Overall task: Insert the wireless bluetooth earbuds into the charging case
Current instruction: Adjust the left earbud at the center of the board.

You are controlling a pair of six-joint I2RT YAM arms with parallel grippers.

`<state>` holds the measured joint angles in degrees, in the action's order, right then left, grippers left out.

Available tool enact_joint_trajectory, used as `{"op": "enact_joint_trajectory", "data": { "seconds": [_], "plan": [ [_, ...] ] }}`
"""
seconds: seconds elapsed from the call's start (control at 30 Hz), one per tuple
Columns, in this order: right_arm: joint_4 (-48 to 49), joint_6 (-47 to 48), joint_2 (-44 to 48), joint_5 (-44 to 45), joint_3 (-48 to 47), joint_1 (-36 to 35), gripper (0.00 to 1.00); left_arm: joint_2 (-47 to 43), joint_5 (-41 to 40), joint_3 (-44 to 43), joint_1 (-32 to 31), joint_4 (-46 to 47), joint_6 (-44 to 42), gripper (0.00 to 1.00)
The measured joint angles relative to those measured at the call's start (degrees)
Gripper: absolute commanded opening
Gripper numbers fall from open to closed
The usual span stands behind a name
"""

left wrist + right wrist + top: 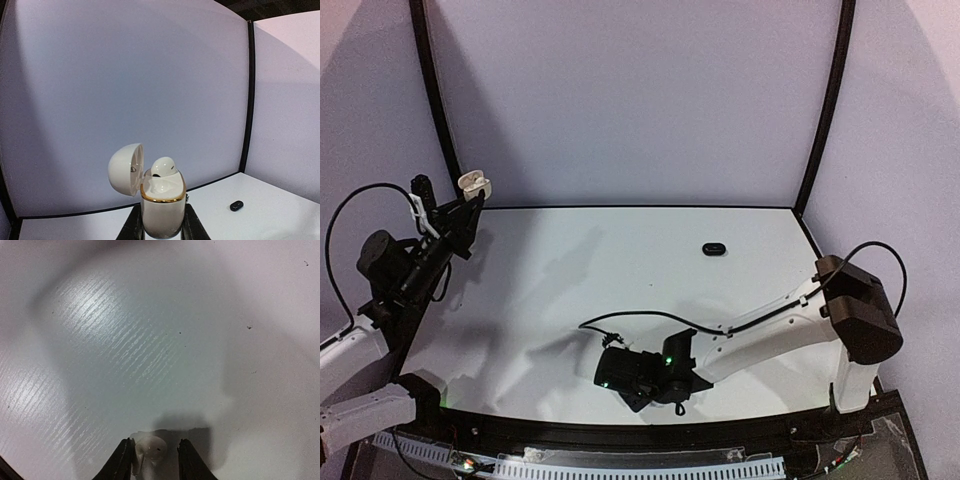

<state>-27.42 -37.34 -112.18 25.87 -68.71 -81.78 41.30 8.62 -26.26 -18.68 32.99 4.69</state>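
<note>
Gripping the white charging case (162,212) by its lower body, the left claw (162,227) is clamped on it from both sides, with one black finger (131,227) pressed against each flank. The case stands upright, raised above the far left corner of the table (620,260). Its domed lid (125,170) is swung open to the left in the left wrist view. One white earbud (163,166) sits in the case's gold-rimmed mouth, tilted and standing proud of the rim rather than sunk flush.

The right arm (770,335) reaches low across the near side of the table. The right claw (155,445) points down at the surface near the middle of the near edge. Its jaws stand narrowly apart, with a second white earbud (149,452) between them. This bud lies close against the finger on the left of the right wrist view. A dark sliver of gap shows between it and the other finger, so it is not pinched from both sides. Its shadow falls on the table right behind it; whether it rests on the surface or hangs just above cannot be told.

A small black oval object (713,249) lies alone on the far right part of the table, well apart from both claws. Whether it is a bud or a closed case cannot be told.
</note>
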Motion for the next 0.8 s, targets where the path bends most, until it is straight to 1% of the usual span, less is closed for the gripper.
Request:
{"op": "enact_joint_trajectory", "data": {
  "seconds": [0.13, 0.27, 0.37, 0.47, 0.53, 0.57, 0.6, 0.67, 0.73, 0.8],
  "plan": [
    [0.3, -0.1, 0.7, -0.6, 0.4, 0.2, 0.36, 0.3, 0.7, 0.0, -0.3, 0.0, 0.0, 0.01],
    [-1.2, 0.3, 0.6, -2.2, -0.9, 1.1, 0.45, 0.7, 1.2, 0.0, -0.6, 0.0, 0.0, 0.01],
    [-4.3, 0.0, 0.1, -4.0, -3.2, 1.9, 0.49, 0.7, 1.4, 0.0, -0.6, 0.0, 0.0, 0.01],
    [-9.4, -1.3, -1.1, -5.7, -7.0, 2.9, 0.54, 0.7, 1.5, 0.0, -0.7, 0.0, 0.0, 0.01],
    [-12.7, -2.6, -1.1, -6.3, -9.3, 3.8, 0.61, 0.7, 1.5, 0.0, -0.8, 0.0, 0.0, 0.01],
    [-13.4, -3.3, -1.0, -6.5, -10.2, 4.1, 0.62, 0.7, 1.5, 0.0, -0.9, 0.0, 0.0, 0.01],
    [-13.7, -4.1, -0.9, -6.6, -10.7, 4.3, 0.66, 0.7, 1.5, 0.0, -0.9, 0.0, 0.0, 0.01],
    [-14.0, -5.2, 0.7, -7.0, -12.3, 4.8, 0.84, 0.7, 1.6, 0.0, -0.9, 0.0, 0.0, 0.01],
    [-13.6, -7.0, 2.3, -6.6, -12.9, 5.0, 0.96, 0.7, 1.7, 0.0, -1.0, 0.0, 0.0, 0.01],
    [-12.8, -8.5, 4.5, -5.8, -13.2, 5.1, 0.98, 0.8, 2.1, 0.0, -1.2, 0.0, 0.0, 0.01]
  ]
}}
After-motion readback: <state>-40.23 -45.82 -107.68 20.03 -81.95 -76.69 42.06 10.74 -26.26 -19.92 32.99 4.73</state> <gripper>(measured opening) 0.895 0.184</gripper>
